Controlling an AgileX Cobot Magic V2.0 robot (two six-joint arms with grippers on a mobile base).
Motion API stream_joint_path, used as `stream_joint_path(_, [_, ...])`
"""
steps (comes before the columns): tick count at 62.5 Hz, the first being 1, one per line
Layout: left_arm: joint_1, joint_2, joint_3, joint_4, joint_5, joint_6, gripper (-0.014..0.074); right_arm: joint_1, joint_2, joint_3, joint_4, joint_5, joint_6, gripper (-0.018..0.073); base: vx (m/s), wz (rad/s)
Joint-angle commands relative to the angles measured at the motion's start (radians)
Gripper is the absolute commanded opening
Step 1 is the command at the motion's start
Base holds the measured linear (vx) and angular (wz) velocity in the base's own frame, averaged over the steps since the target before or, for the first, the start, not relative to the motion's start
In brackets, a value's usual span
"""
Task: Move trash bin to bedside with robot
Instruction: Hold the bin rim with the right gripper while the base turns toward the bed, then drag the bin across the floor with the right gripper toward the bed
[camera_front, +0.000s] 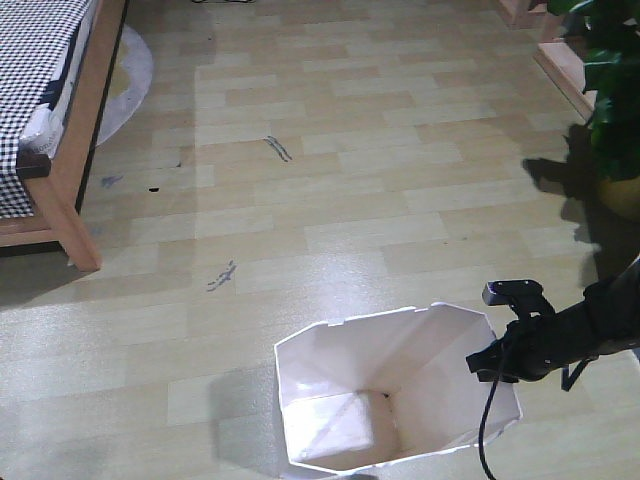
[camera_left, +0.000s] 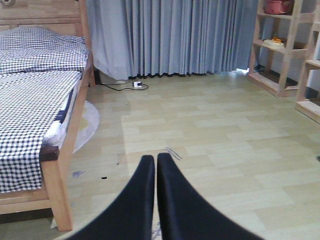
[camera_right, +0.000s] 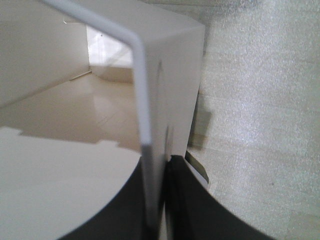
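Down front on the floor (camera_front: 350, 200): bin (camera_front: 440, 380), bottom edge cut off, well apart from bed (camera_front: 85, 150). Right gripper (camera_right: 160, 165) pinched on its wall, fingers (camera_right: 200, 210) a blur. Left gripper (camera_left: 156, 161) closed, nothing in it.

The white trash bin (camera_front: 420, 380), tapered with cut corners and a cream inside, stood open-topped on the floor, well apart from the bedside (camera_front: 88, 120), a light-brown wooden frame under black-and-white checked bedding. The robot's slim black right arm (camera_front: 560, 340) met the bin's rim, where the right gripper (camera_right: 159, 200) pinched the wall.
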Motion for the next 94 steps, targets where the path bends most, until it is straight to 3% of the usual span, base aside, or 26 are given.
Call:
stream_joint_path(1, [-0.002,-0.014,0.019,-0.009,-0.079,-0.006,-0.0006,-0.003,-0.066,-0.006,0.029,0.192,0.003,-0.0006,0.13,0.14])
stream_joint_path(94, [-0.002,-0.014,0.019,-0.009,-0.079,-0.006,-0.0006,-0.003,-0.066,-0.006,0.029,0.196,0.003,-0.0006,0.20,0.03])
